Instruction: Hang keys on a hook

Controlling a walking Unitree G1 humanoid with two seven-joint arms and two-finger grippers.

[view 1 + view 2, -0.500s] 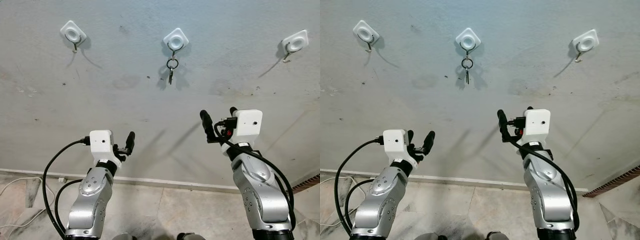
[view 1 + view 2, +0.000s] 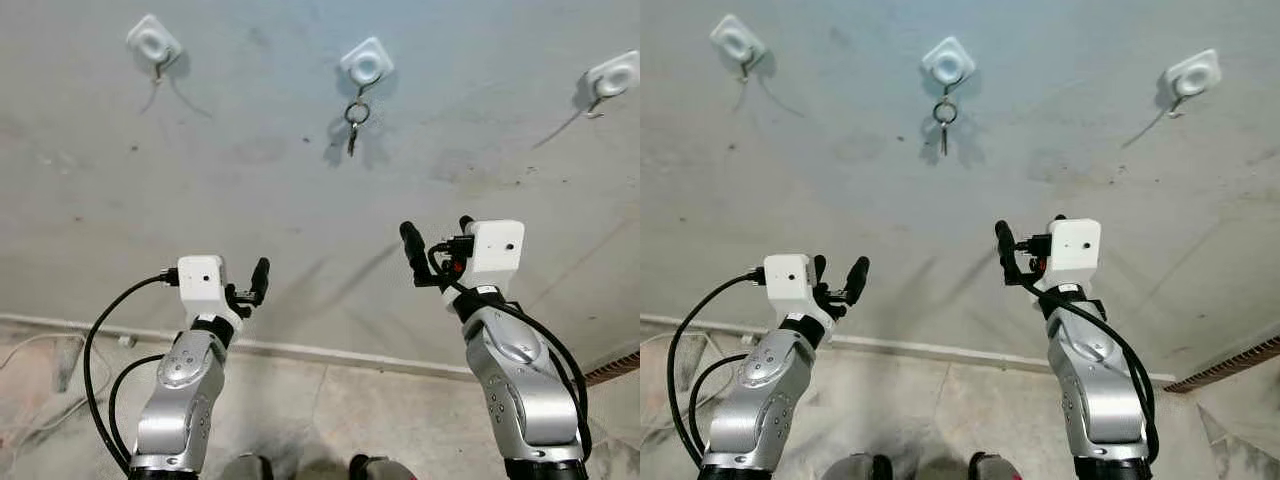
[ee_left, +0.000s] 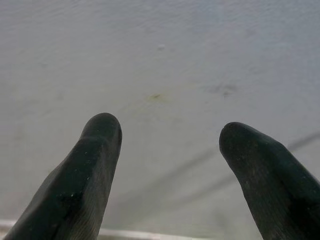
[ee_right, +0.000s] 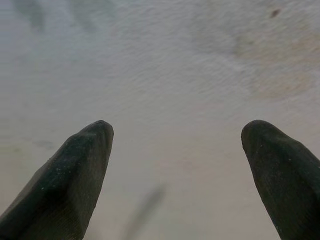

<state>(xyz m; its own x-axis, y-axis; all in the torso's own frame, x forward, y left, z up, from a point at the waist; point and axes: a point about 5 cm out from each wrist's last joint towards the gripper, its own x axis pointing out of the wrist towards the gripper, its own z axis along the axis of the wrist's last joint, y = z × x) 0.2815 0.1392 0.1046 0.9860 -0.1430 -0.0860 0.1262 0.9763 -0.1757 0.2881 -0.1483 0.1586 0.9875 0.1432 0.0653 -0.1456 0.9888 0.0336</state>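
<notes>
A small key on a metal ring (image 2: 354, 118) hangs from the middle white hook (image 2: 366, 66) on the grey wall. An empty left hook (image 2: 153, 42) and an empty right hook (image 2: 612, 75) flank it. Both arms are raised in front of the wall, well below the hooks. My left gripper (image 2: 838, 272) is open and holds nothing; its fingers (image 3: 95, 165) point at bare wall. My right gripper (image 2: 438, 232) is open too and stands a little higher, below and to the right of the key, its fingers (image 4: 75, 170) spread before plain wall.
A pale baseboard (image 2: 330, 355) runs along the foot of the wall above a tiled floor (image 2: 330, 420). A white cable (image 2: 30, 345) lies on the floor at the left. A brick edge (image 2: 615, 368) shows at the far right.
The whole picture has tilted and shifted a little, so the camera moved. Both arms keep the same pose and the key still hangs on the middle hook.
</notes>
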